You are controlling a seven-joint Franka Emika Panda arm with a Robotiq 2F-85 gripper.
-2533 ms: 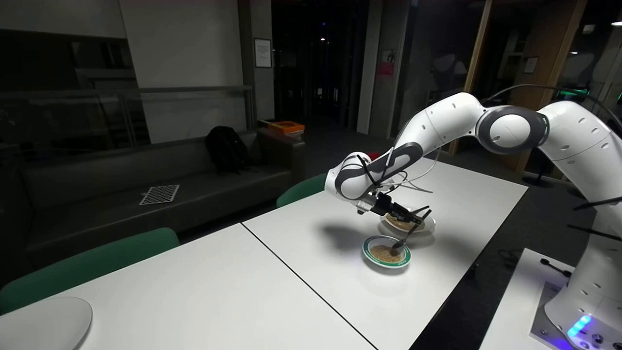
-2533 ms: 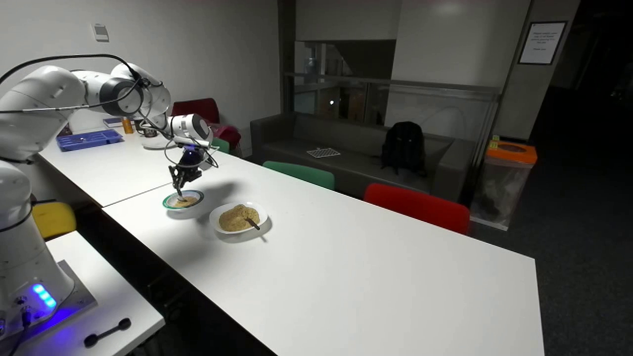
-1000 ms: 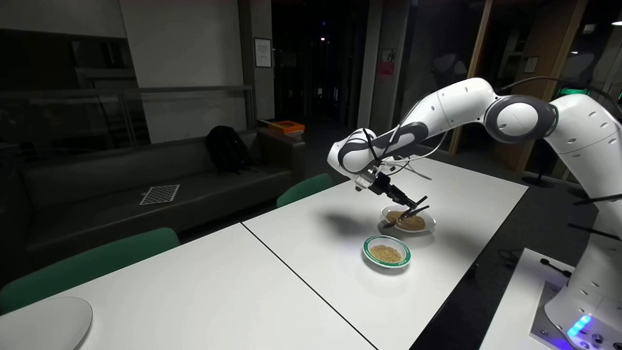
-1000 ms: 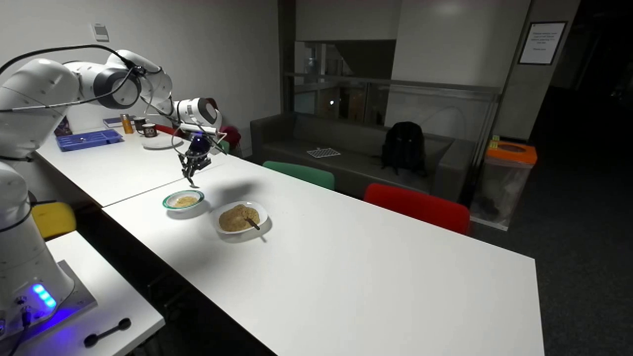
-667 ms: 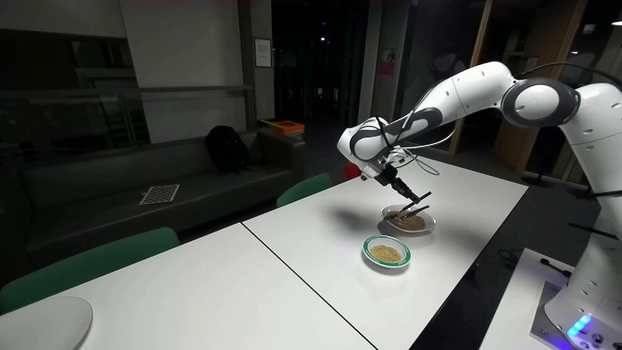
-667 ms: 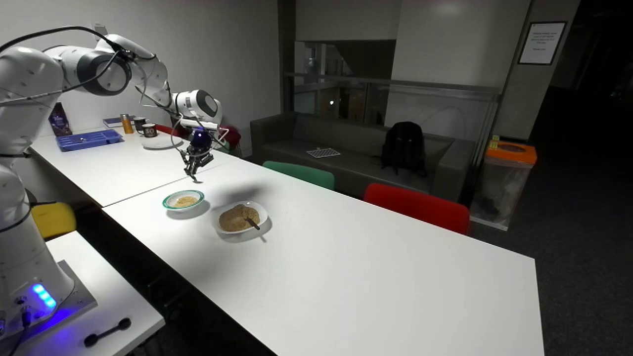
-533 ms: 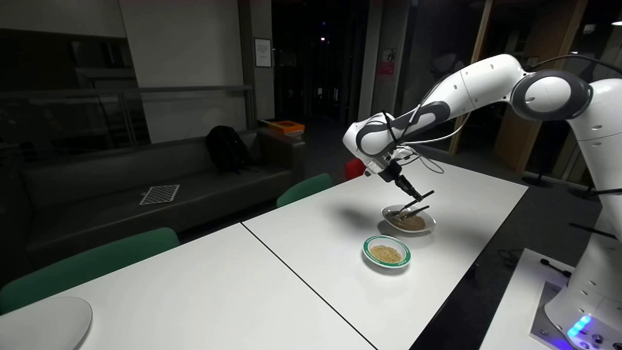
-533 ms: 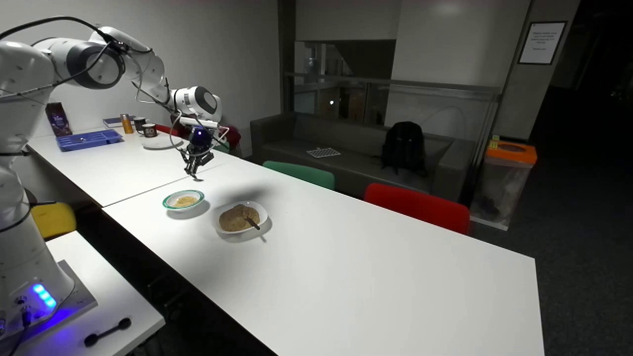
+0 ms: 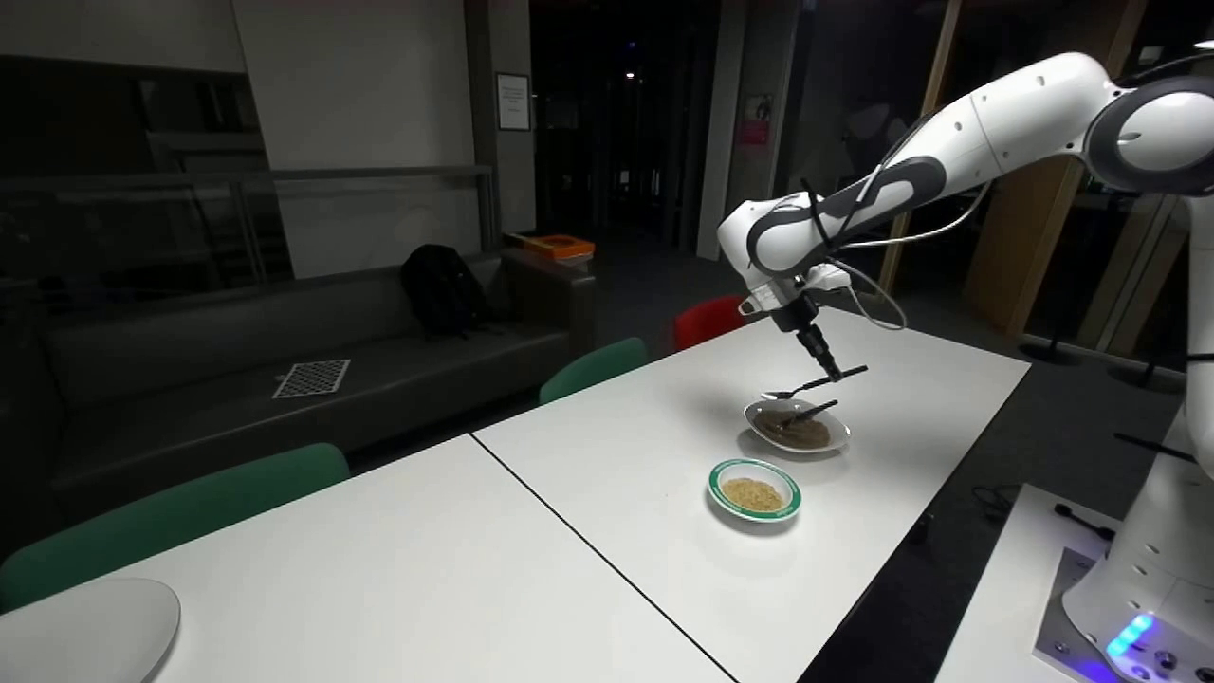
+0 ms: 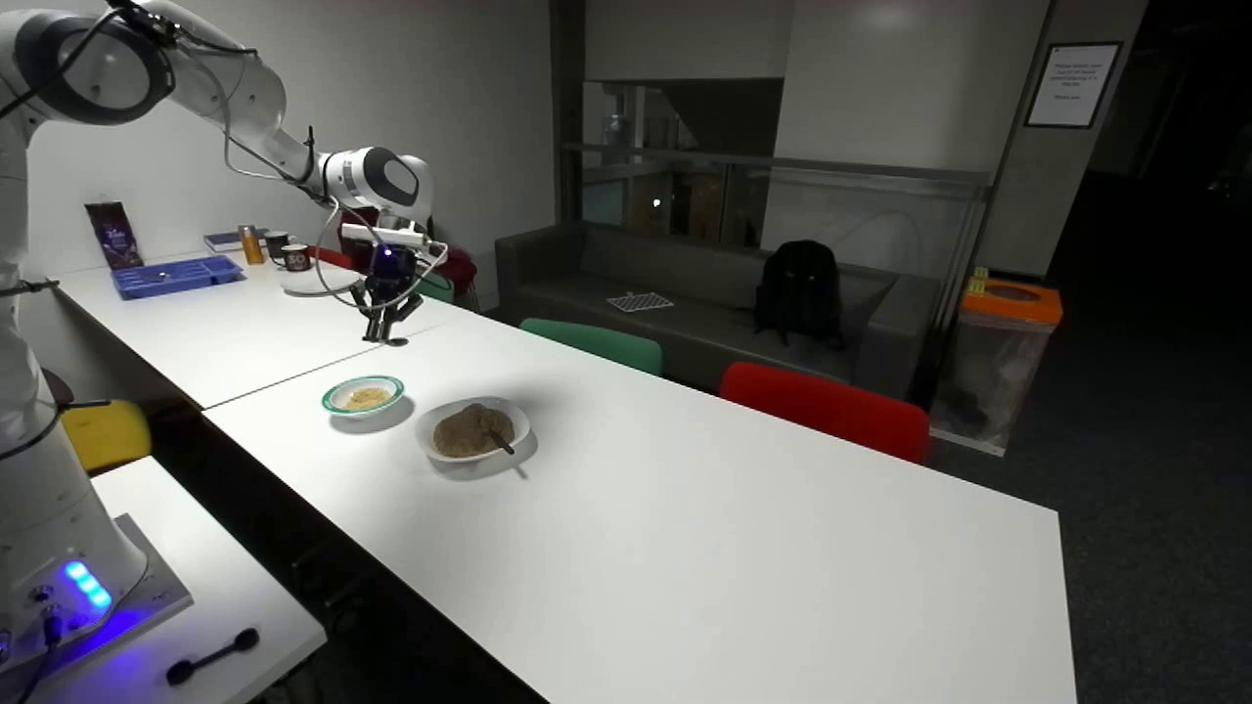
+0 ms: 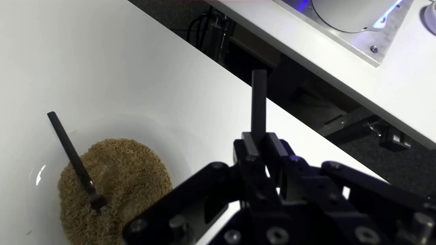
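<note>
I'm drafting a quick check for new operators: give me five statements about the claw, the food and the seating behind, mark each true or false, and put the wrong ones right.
1. The claw is shut on a dark-handled spoon. True.
2. The green-rimmed bowl and the white dish both hold grain-like food. True.
3. The spoon's head rests in the green-rimmed bowl. False: it is held in the air, apart from that bowl.
4. The white dish has no utensil in it. False: a second dark-handled utensil rests with its tip in the food there.
5. In both exterior views a black backpack sits on the sofa. True.
</note>
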